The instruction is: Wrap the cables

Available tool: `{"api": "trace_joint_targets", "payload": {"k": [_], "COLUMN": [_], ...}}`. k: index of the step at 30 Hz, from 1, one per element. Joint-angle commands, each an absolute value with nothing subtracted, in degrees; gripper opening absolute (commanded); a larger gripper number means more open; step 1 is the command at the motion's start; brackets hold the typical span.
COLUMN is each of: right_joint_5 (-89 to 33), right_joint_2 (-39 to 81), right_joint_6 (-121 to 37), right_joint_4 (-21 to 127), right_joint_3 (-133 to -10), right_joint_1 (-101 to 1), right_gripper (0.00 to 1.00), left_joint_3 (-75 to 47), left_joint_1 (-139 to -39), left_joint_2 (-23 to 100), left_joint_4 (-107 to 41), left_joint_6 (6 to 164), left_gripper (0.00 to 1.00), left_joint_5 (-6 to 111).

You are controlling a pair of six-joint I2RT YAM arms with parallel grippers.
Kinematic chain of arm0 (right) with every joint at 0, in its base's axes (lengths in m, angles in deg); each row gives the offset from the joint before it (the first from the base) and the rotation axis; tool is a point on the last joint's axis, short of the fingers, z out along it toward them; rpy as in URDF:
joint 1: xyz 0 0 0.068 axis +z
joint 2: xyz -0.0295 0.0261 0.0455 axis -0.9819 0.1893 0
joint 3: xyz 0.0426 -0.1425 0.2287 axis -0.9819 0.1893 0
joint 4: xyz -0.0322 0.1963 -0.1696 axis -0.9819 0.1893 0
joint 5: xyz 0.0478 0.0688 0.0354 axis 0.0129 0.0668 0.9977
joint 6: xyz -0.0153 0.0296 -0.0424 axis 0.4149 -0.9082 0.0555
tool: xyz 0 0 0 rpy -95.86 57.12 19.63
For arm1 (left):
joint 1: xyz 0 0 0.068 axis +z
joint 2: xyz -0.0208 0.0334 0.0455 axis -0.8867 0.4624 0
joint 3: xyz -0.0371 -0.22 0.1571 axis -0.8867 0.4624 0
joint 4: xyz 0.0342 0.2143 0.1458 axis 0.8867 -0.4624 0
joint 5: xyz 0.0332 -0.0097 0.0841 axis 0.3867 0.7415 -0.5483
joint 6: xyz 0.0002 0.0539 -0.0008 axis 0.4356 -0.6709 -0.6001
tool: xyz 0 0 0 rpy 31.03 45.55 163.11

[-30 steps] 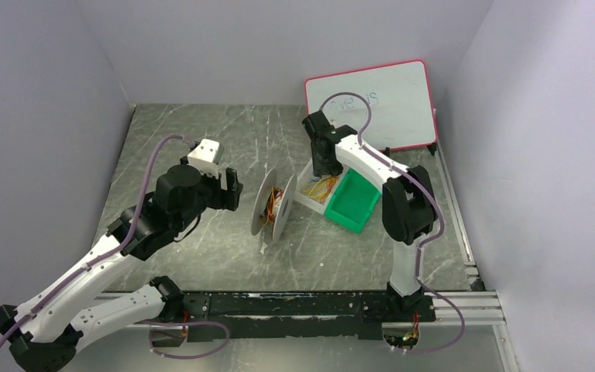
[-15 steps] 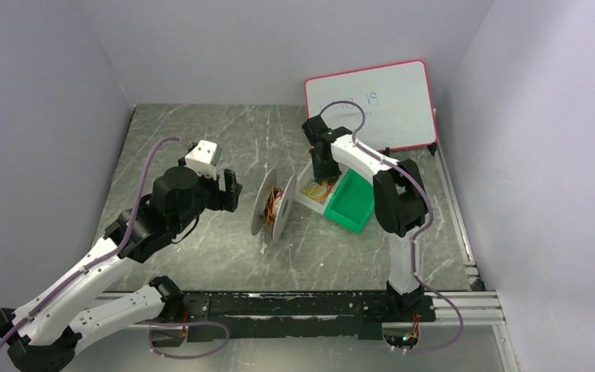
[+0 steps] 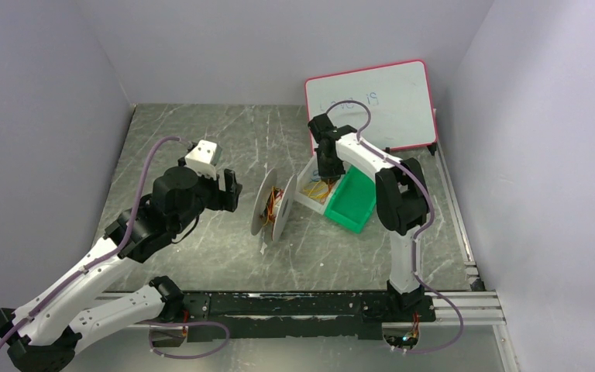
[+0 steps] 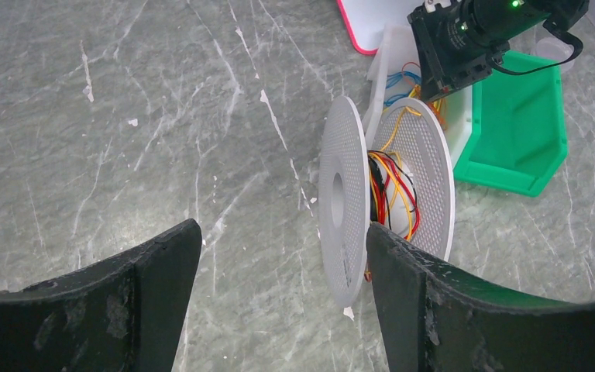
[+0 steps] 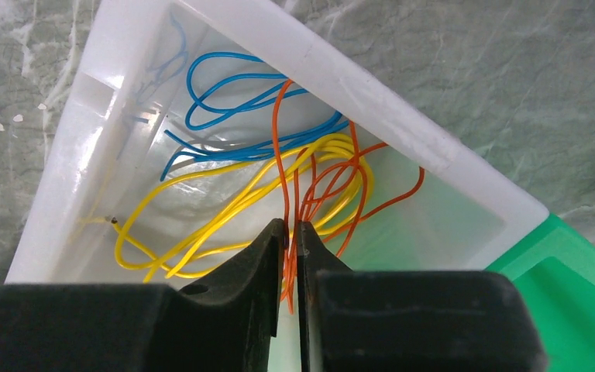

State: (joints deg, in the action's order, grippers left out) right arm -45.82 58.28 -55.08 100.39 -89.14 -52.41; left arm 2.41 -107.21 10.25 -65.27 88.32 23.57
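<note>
The thin orange-red cable (image 5: 280, 147) lies in loops in a white bin (image 5: 372, 108), with yellow (image 5: 201, 232) and blue (image 5: 225, 101) wire loops beside it. My right gripper (image 5: 292, 229) is shut on several strands of the orange-red cable inside the bin; it also shows in the top view (image 3: 327, 177). A white perforated spool (image 4: 345, 209) stands on edge left of the bin, with red, yellow and black wire on its core (image 4: 391, 190). My left gripper (image 4: 279, 256) is open and empty just left of the spool (image 3: 275, 205).
A green bin (image 3: 350, 200) sits against the white bin's right side. A pink-framed whiteboard (image 3: 372, 105) leans on the back wall. Grey walls close in left, right and back. An aluminium rail (image 3: 294, 304) runs along the near edge.
My right gripper has shifted slightly right and down into the white bin. The left arm and the spool have stayed where they were.
</note>
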Motion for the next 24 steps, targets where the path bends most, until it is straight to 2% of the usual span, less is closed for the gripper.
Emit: {"api": "trace_joint_targets", "payload": {"k": [1, 6, 9, 24], "right_joint_5": [-45.4, -43.6, -44.1, -47.7], "right_joint_2": [59.9, 59.9, 60.3, 51.7], "right_joint_6": [-54.4, -54.5, -54.6, -56.2], "right_joint_4": [100.5, 99.9, 99.9, 99.8], "right_joint_3": [-89.3, -89.1, -89.4, -92.0], "right_joint_1": [-52.5, -52.5, -52.6, -52.5], "right_gripper": [0.15, 0.12, 0.00, 0.00], "left_joint_3": [2.7, 2.7, 2.7, 2.8], "left_joint_1": [-107.6, -107.6, -107.6, -107.5], "left_joint_2": [10.0, 10.2, 10.3, 10.7], "left_joint_4": [-64.1, -64.1, -64.1, -64.1], "left_joint_6": [88.1, 88.2, 88.2, 88.1], "left_gripper": [0.82, 0.82, 0.83, 0.83], "left_joint_5": [23.2, 23.1, 23.2, 23.0]}}
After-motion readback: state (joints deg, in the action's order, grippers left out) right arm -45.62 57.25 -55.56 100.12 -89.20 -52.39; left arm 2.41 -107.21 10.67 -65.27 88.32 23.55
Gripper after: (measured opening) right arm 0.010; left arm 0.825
